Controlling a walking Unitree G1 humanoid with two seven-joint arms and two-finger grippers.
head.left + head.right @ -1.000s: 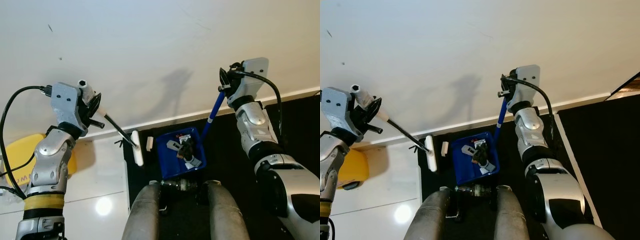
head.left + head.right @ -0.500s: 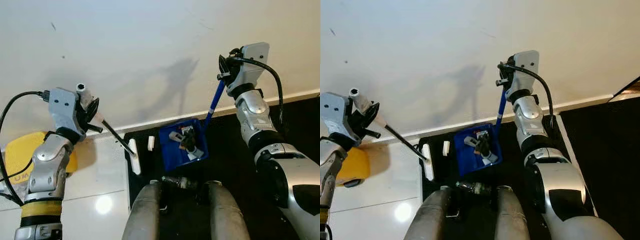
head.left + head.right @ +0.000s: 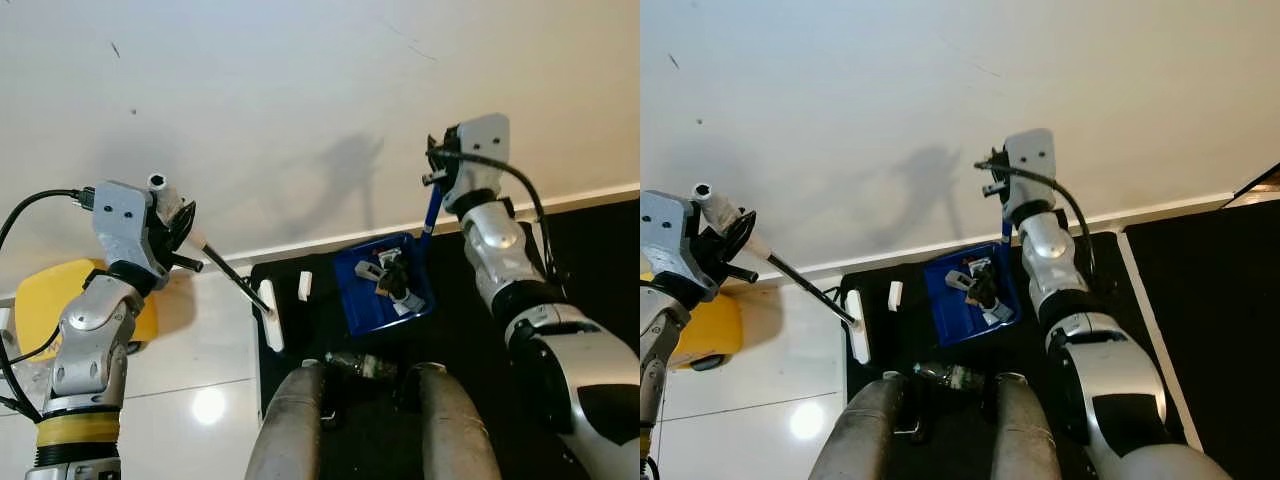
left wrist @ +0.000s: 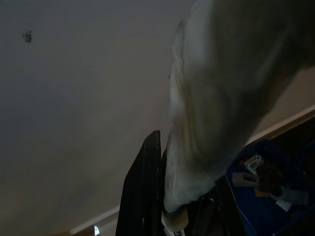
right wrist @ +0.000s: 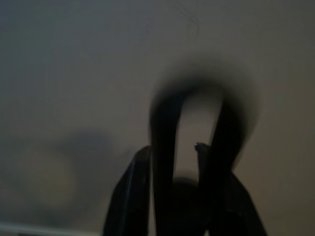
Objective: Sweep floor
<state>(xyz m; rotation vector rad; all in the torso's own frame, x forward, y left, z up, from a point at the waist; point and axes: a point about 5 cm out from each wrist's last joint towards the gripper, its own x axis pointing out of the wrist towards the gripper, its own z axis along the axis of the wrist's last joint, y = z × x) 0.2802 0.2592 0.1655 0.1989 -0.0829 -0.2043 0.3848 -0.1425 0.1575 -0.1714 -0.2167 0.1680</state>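
Blue dustpan (image 3: pixel 385 298) farther right now

Dustpan (image 3: pixel 385 300) with debris on mat (image 3: pixel 480 300) by the wall (image 3: pixel 300 100), brush (image 3: pixel 268 312) to its left at mat's edge, bottle (image 3: pixel 360 365) nearer, between robot's legs.

left hand (image 3: pixel 735 235): grips broom (image 3: pixel 810 290) | right hand (image 3: pixel 1002 180): holds dustpan (image 3: pixel 970 295)

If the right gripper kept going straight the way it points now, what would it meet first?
Most likely the plain cream wall. The right gripper, shut on the blue dustpan handle, points nearly level, tipped slightly down, and its wrist view shows only wall beyond the fingers, though how far off is unclear.
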